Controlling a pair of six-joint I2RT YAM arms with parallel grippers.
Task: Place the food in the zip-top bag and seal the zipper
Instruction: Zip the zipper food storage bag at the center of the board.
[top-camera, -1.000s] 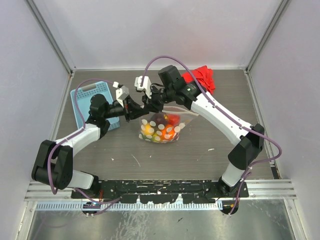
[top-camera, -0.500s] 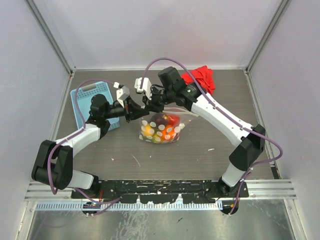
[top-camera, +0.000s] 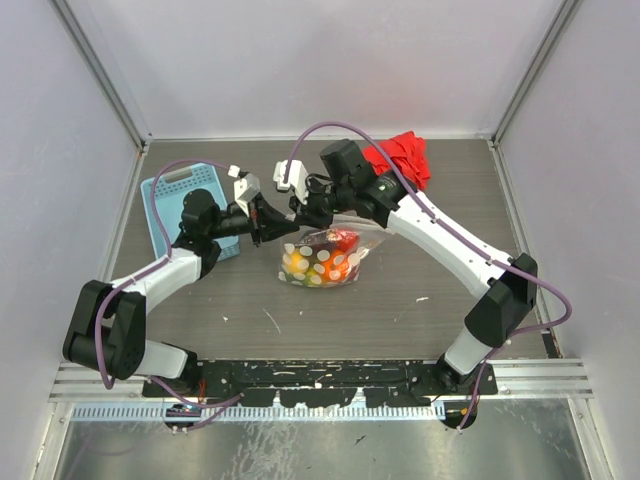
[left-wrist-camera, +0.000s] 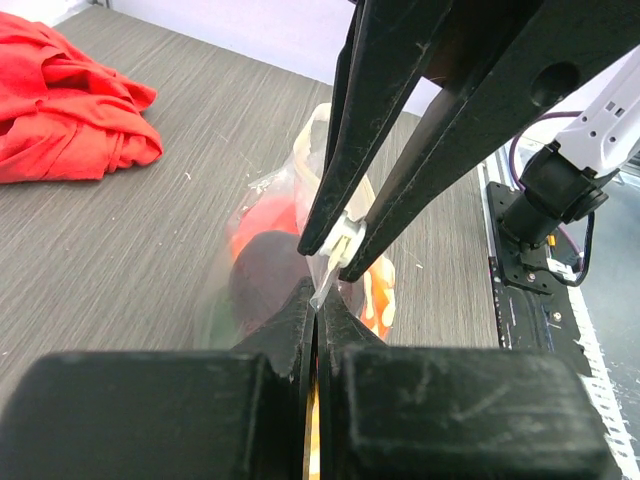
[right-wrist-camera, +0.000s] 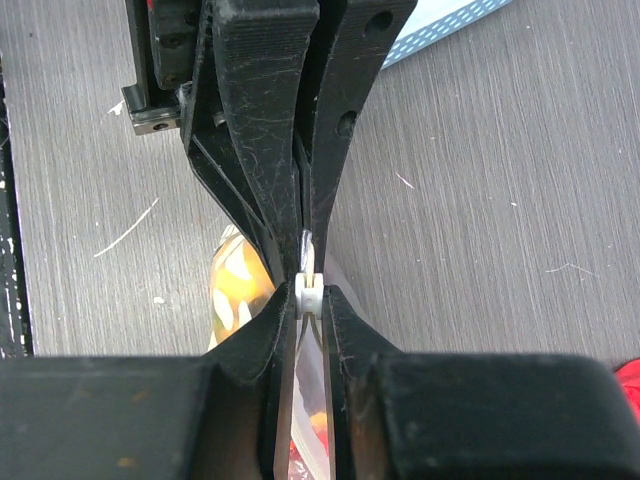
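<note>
Both arms meet over the middle of the table (top-camera: 430, 280), nose to nose above the zip-top bag (top-camera: 322, 264). The bag sits on the table with the food (top-camera: 342, 240) already inside, showing red, orange and yellow through the dotted film.

In the left wrist view, the left gripper (left-wrist-camera: 317, 316) is clamped tight on a thin sliver of clear film at the bag's top edge. The right gripper (right-wrist-camera: 308, 296) is also pinched closed, with a small white tab (left-wrist-camera: 342, 240) on the zipper (left-wrist-camera: 323, 283) caught between its tips. The two sets of tips are almost touching.

This bag looks like limp, slick film that will not keep its own shape. The round fruit puts the weight at the bottom, so the top edge hangs taut from the two pinches. The fruit looks light, but being round it will likely roll and shift the load if the bag swings.

The press strip is the stiffest part and the best place to grip. Film pinched below it could slip out or stretch. One gripper anchoring the end while the other works along the strip looks right. A hard tug risks dragging the whole bag.

The red cloth (top-camera: 402, 158) and the blue basket (top-camera: 172, 196) lie well apart from the bag.
</note>
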